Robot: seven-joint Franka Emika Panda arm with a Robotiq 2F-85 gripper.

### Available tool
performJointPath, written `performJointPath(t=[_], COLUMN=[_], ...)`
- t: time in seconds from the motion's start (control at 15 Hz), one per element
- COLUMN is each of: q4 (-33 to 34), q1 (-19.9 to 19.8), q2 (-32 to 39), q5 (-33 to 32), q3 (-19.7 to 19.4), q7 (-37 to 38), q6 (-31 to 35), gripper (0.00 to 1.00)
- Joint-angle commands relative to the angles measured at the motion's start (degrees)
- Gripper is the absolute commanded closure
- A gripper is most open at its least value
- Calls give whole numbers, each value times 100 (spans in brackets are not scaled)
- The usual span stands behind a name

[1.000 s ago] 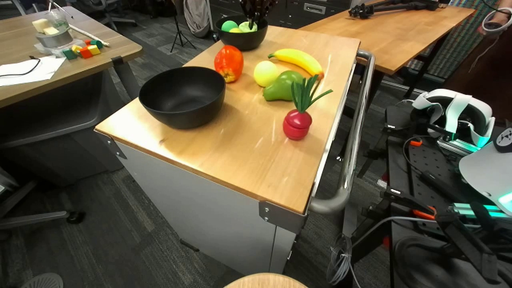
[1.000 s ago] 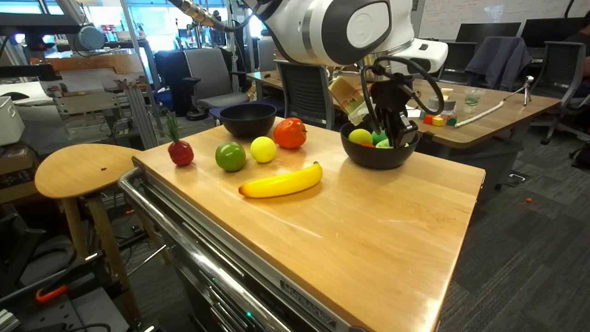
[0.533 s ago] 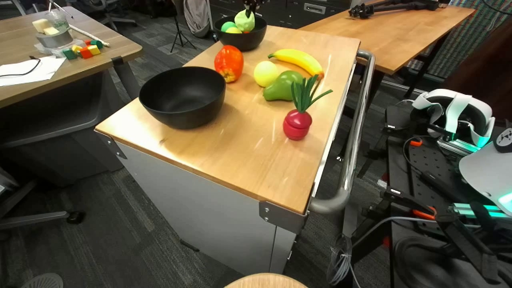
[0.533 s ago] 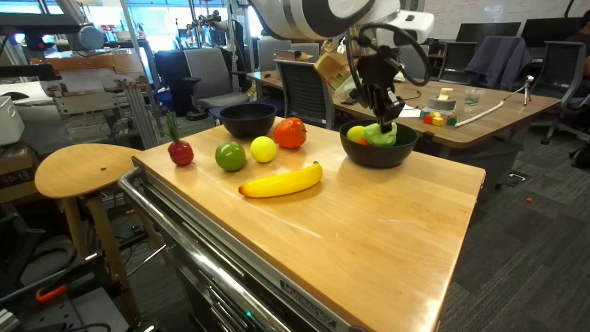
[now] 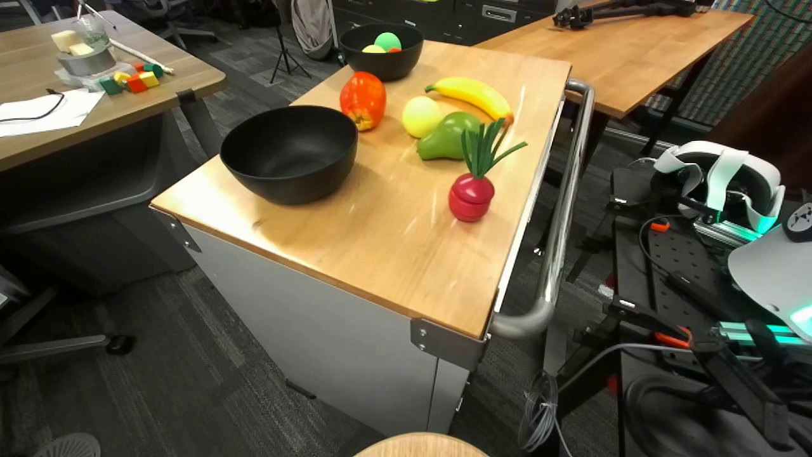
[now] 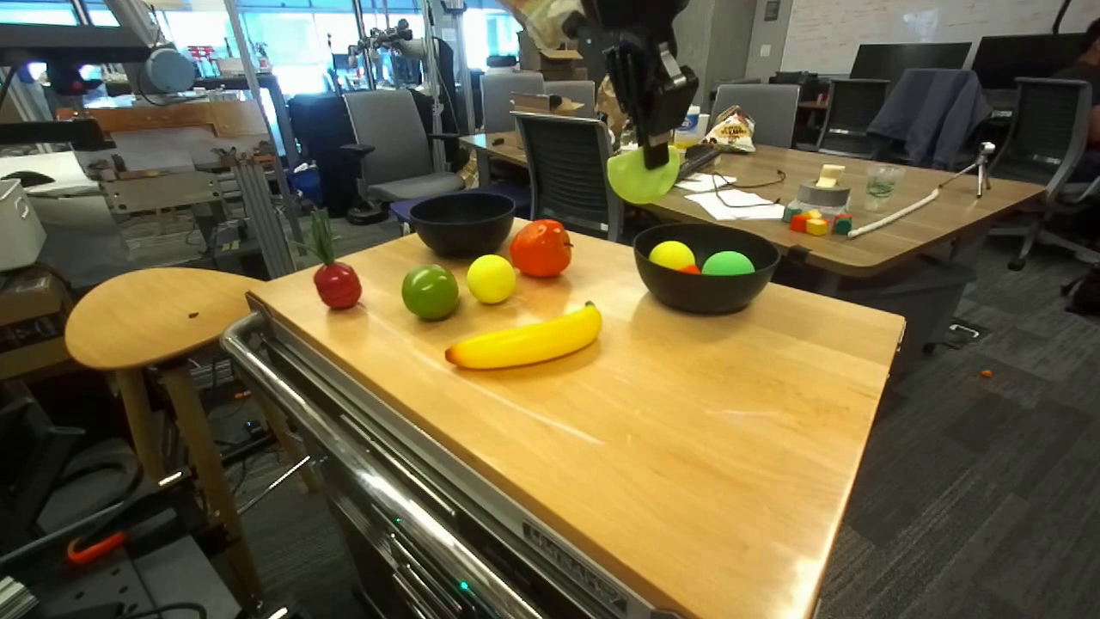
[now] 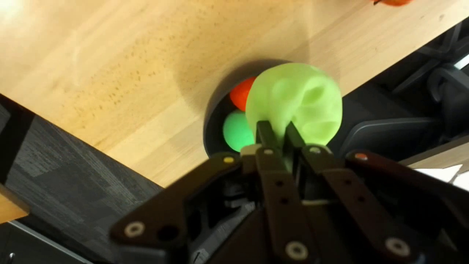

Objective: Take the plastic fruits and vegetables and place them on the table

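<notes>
Wrist view: tool [image 7: 278,127] grips light green piece [image 7: 296,99], partly hiding black bowl [image 7: 214,128]

In an exterior view, a black bowl [image 6: 700,295] was located below the pincer [image 6: 656,153], offset to the right. Another black bowl [image 6: 462,239] was located below and to the left, well apart. Behind and to the right of the pincer, a wooden desk [image 6: 932,219] supported toy blocks [image 6: 815,226], a clear cup [image 6: 882,186] and white paper [image 6: 713,204]. A dark office chair [image 6: 567,168] stood behind and to the left; a round wooden stool [image 6: 142,318] was positioned farther left.
</notes>
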Motion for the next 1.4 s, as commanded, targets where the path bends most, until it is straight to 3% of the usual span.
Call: performJointPath(t=[0.0,0.13,0.33,0.73,0.87,1.13,1.33], q4=[-614,-906,-1280,-1565,-1496,-1042,-347], q1=[-171,-264,-412,-379,-297,-146,-47], q2=[-685,-810,-736,-20,120,80,68], q5=[-25,-184,-152,105,165,91,372], q3=[-100,-130,-187,-150,-93,6,126], q7=[-63,65,241,578,574,718,582], q6=[-402,-329,310,1266,1295,978,1022], gripper=[98,98,97,97,65,35,13])
